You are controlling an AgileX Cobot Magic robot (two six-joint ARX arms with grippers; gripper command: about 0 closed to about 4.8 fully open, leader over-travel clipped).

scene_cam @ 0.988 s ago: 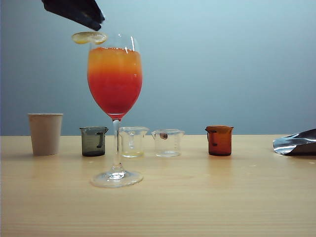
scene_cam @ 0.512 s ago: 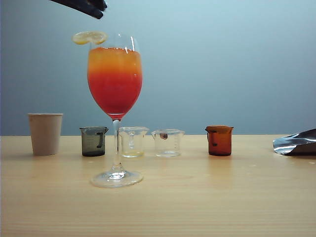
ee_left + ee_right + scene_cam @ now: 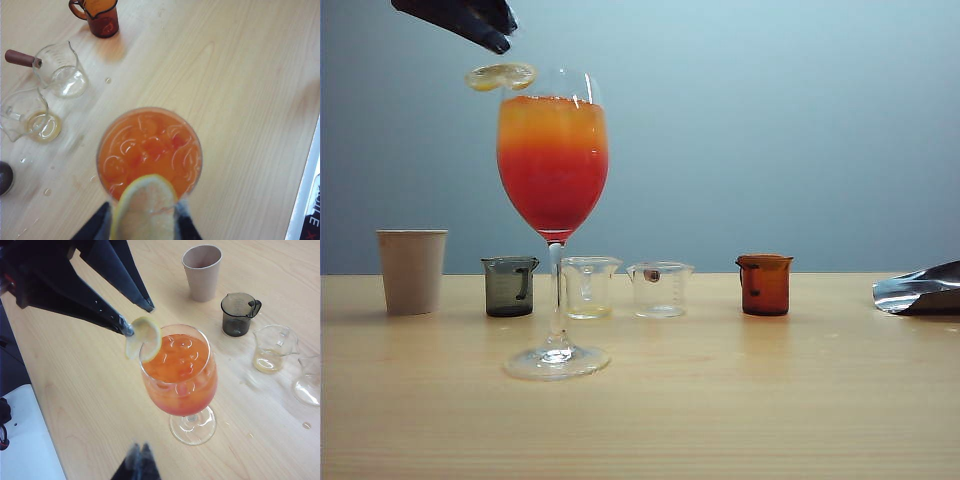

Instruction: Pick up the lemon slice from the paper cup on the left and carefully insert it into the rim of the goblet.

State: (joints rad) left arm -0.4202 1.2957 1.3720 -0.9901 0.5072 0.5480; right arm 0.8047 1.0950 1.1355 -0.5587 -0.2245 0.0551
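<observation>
Hovering just above the rim of the tall clear stemmed goblet (image 3: pixel 553 200), the left gripper (image 3: pixel 136 317) stood with its dark fingers parted on either side of the small thin pale-yellow lemon slice (image 3: pixel 143 338); one fingertip looked to touch the rind, and I could not tell whether the slice was pinched or simply released. The slice sat wedged on the glass rim, on the side toward the off-white tapered paper cup (image 3: pixel 412 271), tilted outward over the red-to-orange drink. To finish the step well, I judged that the fingers should lift straight up and clear, without dragging the rind sideways, since a nudge could tip the slice off or rock the goblet on its round foot. The right gripper (image 3: pixel 138 462) was held up away from the goblet with its tips pressed together and nothing between them. The two wrist views showed both left fingers spread around the slice; the exterior view showed a dark tip just above it, and the left wrist view looked down past the slice into the drink.
</observation>
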